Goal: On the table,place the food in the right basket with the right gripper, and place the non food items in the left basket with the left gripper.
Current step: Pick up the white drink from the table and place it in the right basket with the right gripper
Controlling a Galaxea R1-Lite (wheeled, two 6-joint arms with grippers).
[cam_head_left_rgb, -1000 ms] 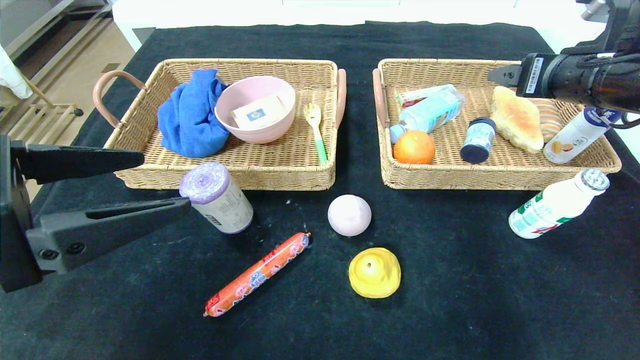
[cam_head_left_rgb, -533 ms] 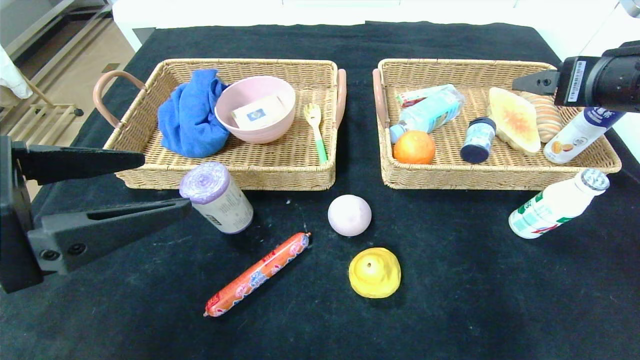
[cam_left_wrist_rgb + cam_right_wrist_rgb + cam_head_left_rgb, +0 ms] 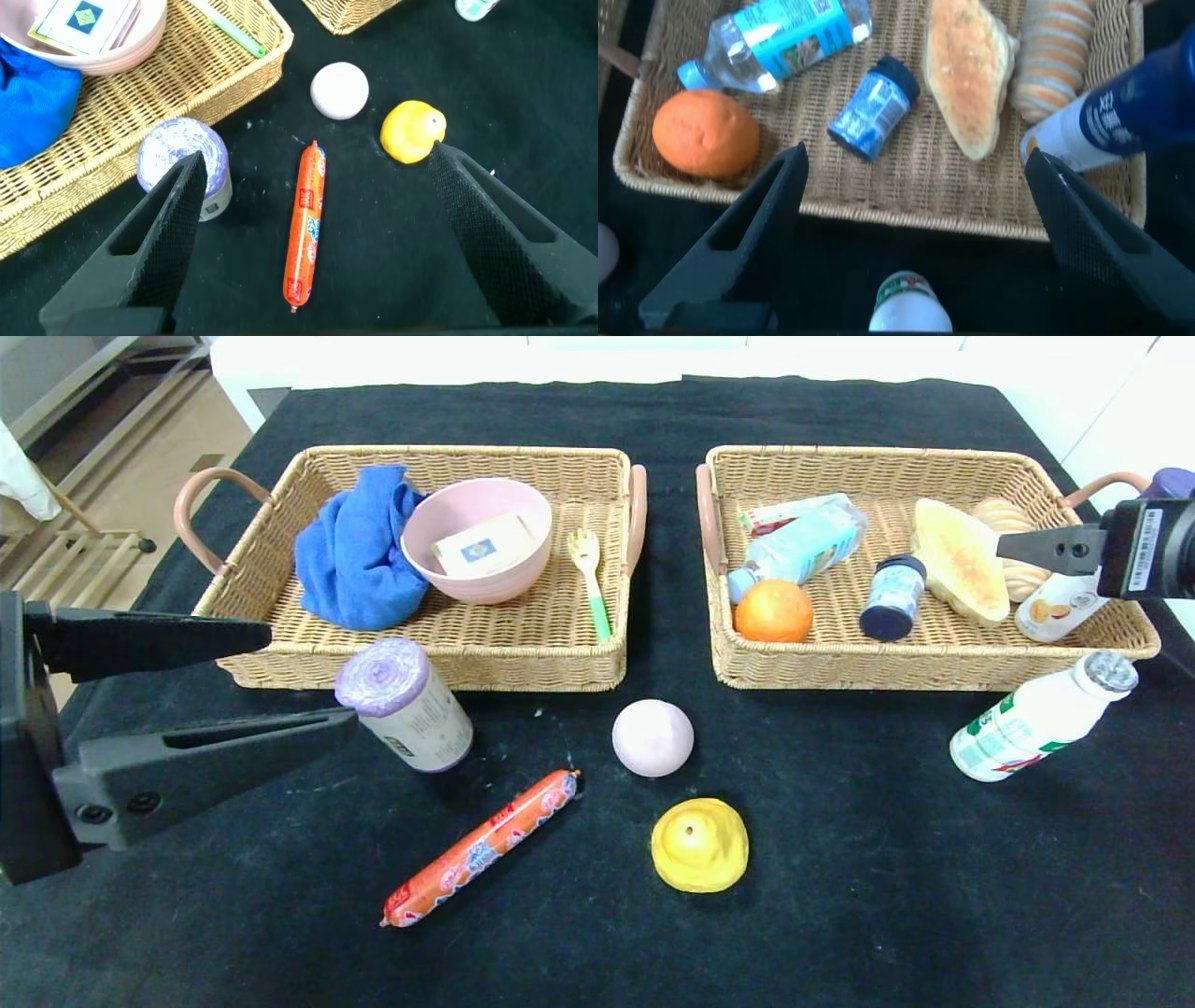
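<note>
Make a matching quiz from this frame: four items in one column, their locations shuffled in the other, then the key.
Items:
1. orange
2. fork
3. sausage
4. white bottle

Places:
A. on the black cloth, in front of the right basket's right corner
B. inside the left basket, near its right wall
C. inside the right basket, front left corner
D. on the black cloth, in front of the left basket, lying diagonally

Pairs: 1-C, 2-B, 3-D, 4-A
</note>
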